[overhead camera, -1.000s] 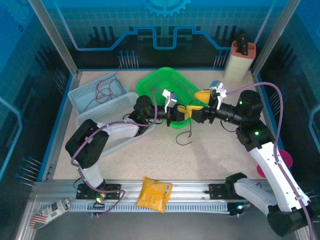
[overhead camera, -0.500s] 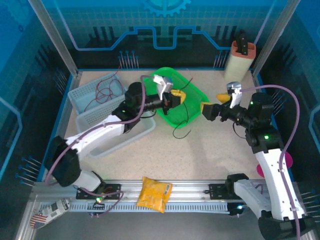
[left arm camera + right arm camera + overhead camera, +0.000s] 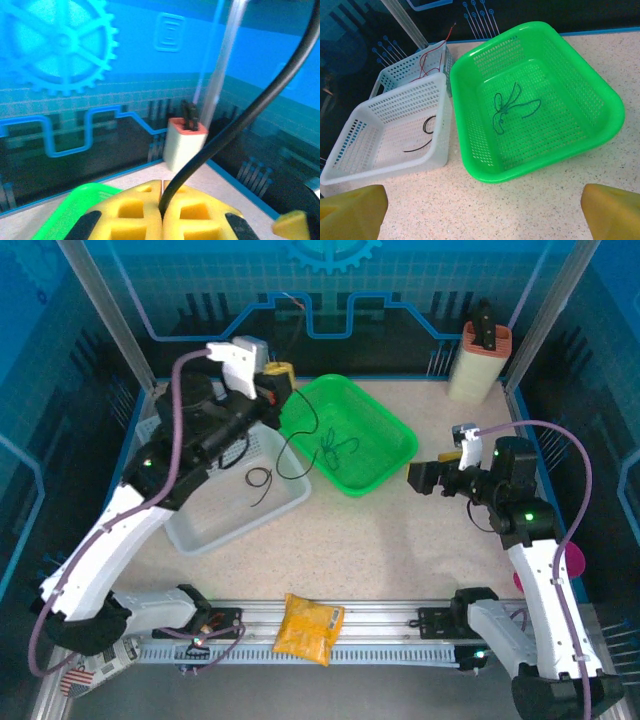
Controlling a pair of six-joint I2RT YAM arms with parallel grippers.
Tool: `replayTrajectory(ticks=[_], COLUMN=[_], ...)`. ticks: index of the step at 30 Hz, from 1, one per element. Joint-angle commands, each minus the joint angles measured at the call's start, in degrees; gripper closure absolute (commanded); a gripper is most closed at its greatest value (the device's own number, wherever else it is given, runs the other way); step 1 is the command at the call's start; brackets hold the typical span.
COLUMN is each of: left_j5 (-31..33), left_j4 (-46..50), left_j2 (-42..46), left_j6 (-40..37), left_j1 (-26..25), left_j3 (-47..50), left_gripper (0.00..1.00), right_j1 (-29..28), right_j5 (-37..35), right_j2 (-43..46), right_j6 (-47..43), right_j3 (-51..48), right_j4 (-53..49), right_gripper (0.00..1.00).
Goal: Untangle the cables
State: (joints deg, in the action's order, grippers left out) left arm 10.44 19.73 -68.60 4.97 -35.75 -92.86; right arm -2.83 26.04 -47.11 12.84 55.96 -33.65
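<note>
far left, the left gripper [image 3: 162, 216] is raised, its yellow pads pinched shut on a black cable [image 3: 240, 125] that hangs from it over the white basket [image 3: 400, 97]. a short dark cable [image 3: 258, 480] lies in that basket, and a red cable [image 3: 426, 60] lies in the grey basket [image 3: 395, 75] behind. a green cable [image 3: 507, 107] lies in the green basket [image 3: 592, 95]. right of it and apart, the right gripper [image 3: 481, 214] gapes wide, holding nothing.
</note>
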Motion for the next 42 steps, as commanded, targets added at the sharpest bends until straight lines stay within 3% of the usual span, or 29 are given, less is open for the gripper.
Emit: replayTrajectory(ticks=[1,11,27,35,41,42], left_j5=[9.66,17.14,0.50,-3.78,-6.16,-6.90], left_j4=[14.20,27.05,23.22,18.52,15.75,15.86], left_j2=[1.32,3.43,1.61,-0.81,-2.53,-2.89], left_j6=[1.65,4.46,11.21,12.42,12.79,12.75], left_j1=[2.57,12.51,32.96,36.67,37.78,37.95], left_j3=[-4.34,-6.55,13.28,22.88,26.85,27.00], left_gripper=[1.00,1.00,1.00,1.00,1.00,0.85], right_j1=[1.03,1.24,1.30,1.32,1.25,1.31], right_j5=[0.55,1.98,5.33,11.19,11.54,11.49], right_j2=[0.00,-1.38,-1.10,-0.66,-0.61,-0.52], right_j6=[-0.54,-0.10,1.62,2.01,2.10,2.10], right_j3=[-0.23,-0.74,-1.80,-2.53,-2.27,-2.35], right_j4=[-1.12,-0.19,2.59,5.69,5.62,5.61], right_gripper=[0.00,0.00,0.00,0.00,0.00,0.00])
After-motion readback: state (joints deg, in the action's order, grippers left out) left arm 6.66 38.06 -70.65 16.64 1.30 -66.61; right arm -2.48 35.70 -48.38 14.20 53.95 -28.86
